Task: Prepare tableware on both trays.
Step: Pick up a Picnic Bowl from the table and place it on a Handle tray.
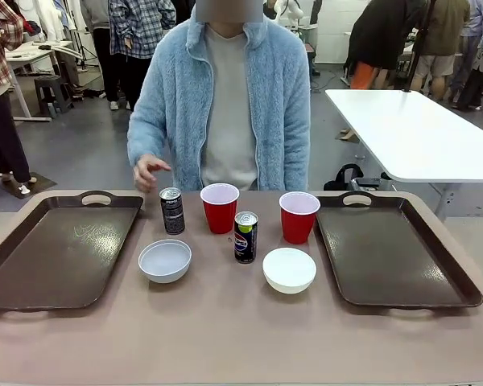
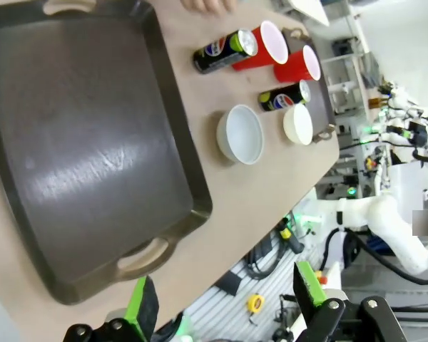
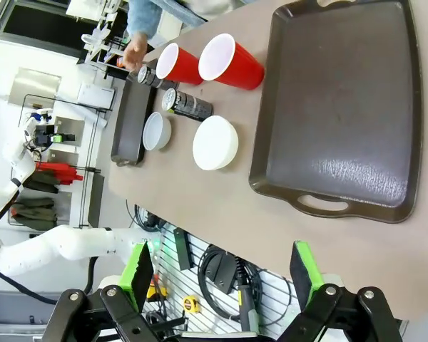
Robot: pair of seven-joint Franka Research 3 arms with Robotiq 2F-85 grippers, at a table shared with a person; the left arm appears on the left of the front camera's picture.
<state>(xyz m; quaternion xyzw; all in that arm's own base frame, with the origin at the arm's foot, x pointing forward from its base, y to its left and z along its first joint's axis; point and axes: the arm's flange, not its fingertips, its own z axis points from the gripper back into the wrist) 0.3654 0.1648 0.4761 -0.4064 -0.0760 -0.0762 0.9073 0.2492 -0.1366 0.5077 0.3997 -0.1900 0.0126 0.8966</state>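
Observation:
Two dark brown trays lie on the table, the left tray (image 1: 60,249) (image 2: 78,142) and the right tray (image 1: 394,249) (image 3: 342,107), both bare. Between them stand two red cups (image 1: 220,207) (image 1: 298,216), a dark can (image 1: 172,211), a blue-labelled can (image 1: 245,237) and two white bowls (image 1: 165,260) (image 1: 289,269). The person's hand (image 1: 149,170) hovers just behind the dark can. My left gripper (image 2: 225,303) is open, high above the table's near edge by the left tray. My right gripper (image 3: 225,274) is open, above the table's near edge by the right tray.
A person in a light blue fleece jacket (image 1: 225,96) sits at the far side. Behind on the right stands a white table (image 1: 410,129). People stand farther back in the room.

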